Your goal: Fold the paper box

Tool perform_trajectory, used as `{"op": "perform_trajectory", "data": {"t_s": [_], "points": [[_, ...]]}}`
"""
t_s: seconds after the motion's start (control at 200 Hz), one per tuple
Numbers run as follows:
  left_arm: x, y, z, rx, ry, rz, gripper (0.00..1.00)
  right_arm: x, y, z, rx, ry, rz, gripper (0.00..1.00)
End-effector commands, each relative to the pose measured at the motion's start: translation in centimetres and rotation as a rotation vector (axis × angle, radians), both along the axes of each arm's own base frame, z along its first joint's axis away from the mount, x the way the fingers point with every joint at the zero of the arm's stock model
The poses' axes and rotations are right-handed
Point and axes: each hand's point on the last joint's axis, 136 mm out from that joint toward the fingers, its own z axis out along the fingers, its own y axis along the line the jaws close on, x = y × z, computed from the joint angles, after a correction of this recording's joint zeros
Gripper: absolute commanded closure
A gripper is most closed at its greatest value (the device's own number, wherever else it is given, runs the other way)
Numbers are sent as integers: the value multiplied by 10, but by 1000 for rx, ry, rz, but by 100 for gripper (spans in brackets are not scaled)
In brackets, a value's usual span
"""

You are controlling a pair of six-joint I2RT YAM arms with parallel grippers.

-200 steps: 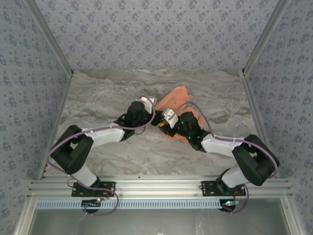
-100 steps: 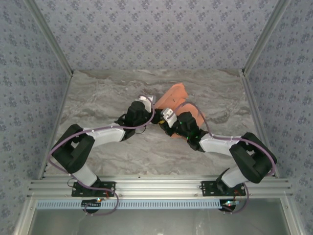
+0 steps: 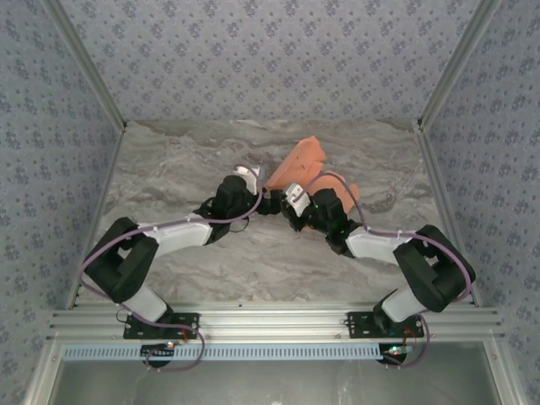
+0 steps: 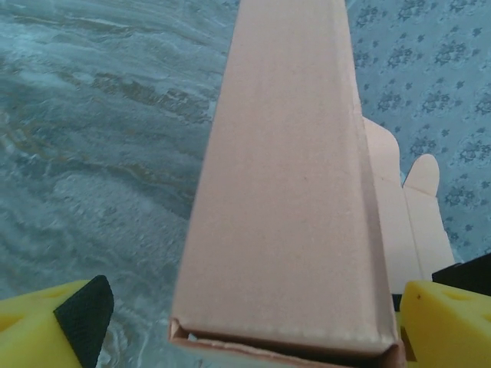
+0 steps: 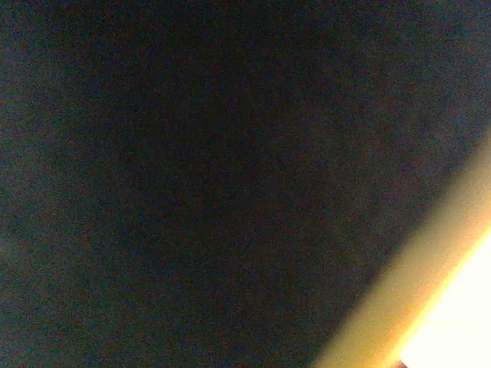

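Left gripper point(image 4: 261, 313) released, fingers point(image 4: 80, 310) spread wide. The near end of the paper box point(image 4: 284, 192) sits between them, left pad clear of the card. Right gripper point(image 3: 292, 201) clenched just beside it, can't tell on what. Box runs away across the marble table point(image 3: 169, 181) toward the back wall, flaps loose at its far right.

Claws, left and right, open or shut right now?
Left claw: open around the paper box.
Right claw: shut; whether it pinches the paper box cannot be told.
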Motion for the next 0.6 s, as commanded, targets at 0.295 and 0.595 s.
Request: {"op": "perform_trajectory", "data": {"t_s": [0.295, 0.595], "points": [[-32, 60, 33, 77, -78, 68, 1, -18, -2, -62, -331, 114, 188, 90], [-22, 166, 15, 218, 18, 407, 1, -29, 14, -71, -458, 171, 312, 86]]}}
